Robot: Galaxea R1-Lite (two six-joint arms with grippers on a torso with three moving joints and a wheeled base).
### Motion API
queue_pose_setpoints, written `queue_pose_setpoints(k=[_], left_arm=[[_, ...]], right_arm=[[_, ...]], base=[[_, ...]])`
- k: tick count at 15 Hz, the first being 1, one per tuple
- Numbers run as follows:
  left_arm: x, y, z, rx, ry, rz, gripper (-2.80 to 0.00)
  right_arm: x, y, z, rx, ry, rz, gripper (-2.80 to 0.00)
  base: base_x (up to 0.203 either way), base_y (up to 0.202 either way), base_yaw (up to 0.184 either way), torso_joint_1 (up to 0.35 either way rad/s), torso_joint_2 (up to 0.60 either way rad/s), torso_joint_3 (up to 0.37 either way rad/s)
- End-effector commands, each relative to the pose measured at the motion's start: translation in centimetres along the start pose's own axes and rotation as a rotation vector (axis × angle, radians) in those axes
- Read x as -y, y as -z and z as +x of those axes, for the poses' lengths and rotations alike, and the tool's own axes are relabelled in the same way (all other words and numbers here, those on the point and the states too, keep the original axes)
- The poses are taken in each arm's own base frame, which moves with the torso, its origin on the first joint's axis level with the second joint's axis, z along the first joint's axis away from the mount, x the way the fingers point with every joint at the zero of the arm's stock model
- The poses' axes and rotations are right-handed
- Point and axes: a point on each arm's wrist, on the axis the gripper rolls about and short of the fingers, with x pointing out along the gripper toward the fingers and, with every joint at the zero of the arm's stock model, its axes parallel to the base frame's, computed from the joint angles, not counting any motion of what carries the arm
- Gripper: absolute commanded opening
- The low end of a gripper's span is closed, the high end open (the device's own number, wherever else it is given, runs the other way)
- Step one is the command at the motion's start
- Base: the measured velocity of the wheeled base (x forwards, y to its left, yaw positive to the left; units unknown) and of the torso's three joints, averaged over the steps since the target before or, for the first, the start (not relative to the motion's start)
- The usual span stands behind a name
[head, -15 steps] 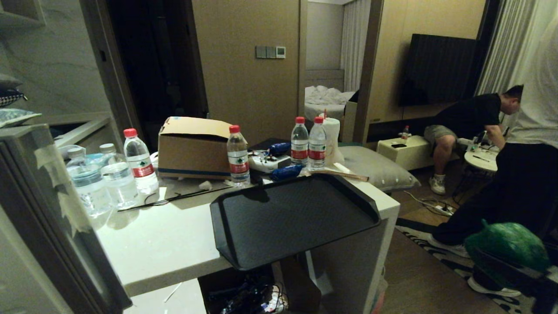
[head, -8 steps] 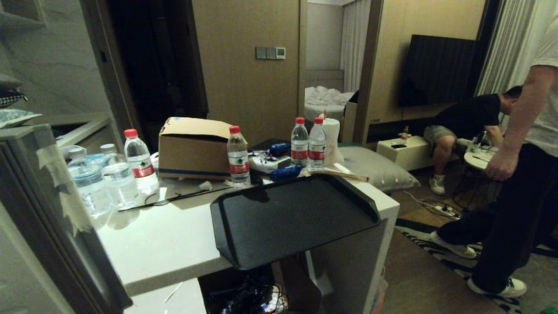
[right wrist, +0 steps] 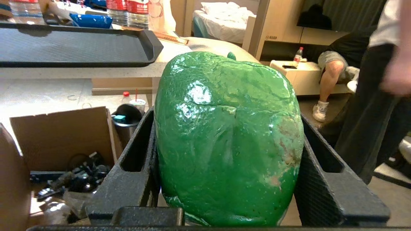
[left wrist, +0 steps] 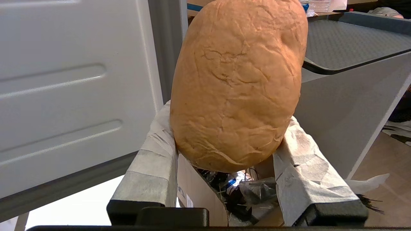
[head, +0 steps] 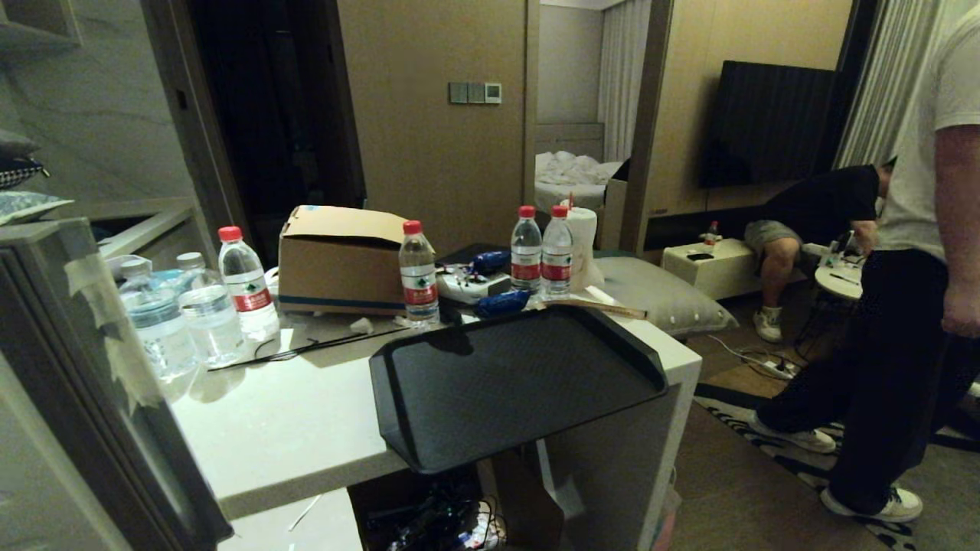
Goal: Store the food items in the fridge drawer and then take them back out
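In the left wrist view my left gripper (left wrist: 228, 118) is shut on the tan-brown food item (left wrist: 237, 80), a wrinkled rounded lump wedged between tape-wrapped fingers (left wrist: 151, 160). It hangs beside the white inner face of the fridge door (left wrist: 74, 86), below the counter's level. My right gripper (right wrist: 228, 115) is shut on the glossy dark green food item (right wrist: 224, 138), which fills the gap between its black fingers (right wrist: 135, 166). Neither gripper shows in the head view. The fridge drawer is out of view.
A black tray (head: 513, 383) overhangs the white counter (head: 283, 428), with water bottles (head: 245, 283) and a cardboard box (head: 341, 260) behind it. An open box of cables (right wrist: 61, 141) sits on the floor. One person stands at the right (head: 911, 306); another sits beyond (head: 819, 214).
The right gripper with the green item has dropped out of the head view's lower right corner. The standing person has shifted at the right edge. The counter and tray are unmoved.
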Motion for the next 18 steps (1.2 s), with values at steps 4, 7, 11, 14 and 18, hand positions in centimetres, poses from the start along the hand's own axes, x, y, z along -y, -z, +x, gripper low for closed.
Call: queue_pose_setpoints(k=[4,7,11,14,18], left_arm=[[0.00,-0.03,-0.01,0.001,0.000,0.000,-2.80],[0.00,0.01,0.00,-0.001,0.000,0.000,-2.80],[0.00,0.01,0.00,-0.001,0.001,0.000,-2.80],[0.00,0.01,0.00,-0.001,0.001,0.000,-2.80],[0.00,0.01,0.00,-0.001,-0.001,0.000,-2.80]], right_arm=[[-0.08,0.86,0.18,-0.030,0.000,0.023,-2.80],[-0.07,0.84,0.18,-0.028,0.000,0.024,-2.80],[-0.06,0.81,0.18,-0.026,0.004,0.057,-2.80],[-0.06,0.81,0.18,-0.026,0.004,0.057,-2.80],[-0.07,0.81,0.18,-0.026,0.004,0.056,-2.80]], base=[[0.000,0.000,0.000,0.000,0.00,0.000],[0.000,0.000,0.000,0.000,0.00,0.000],[-0.002,-0.002,0.063,0.001,0.00,0.002],[-0.001,-0.008,0.176,0.002,0.00,0.003],[0.001,-0.007,0.177,0.002,0.00,0.000]])
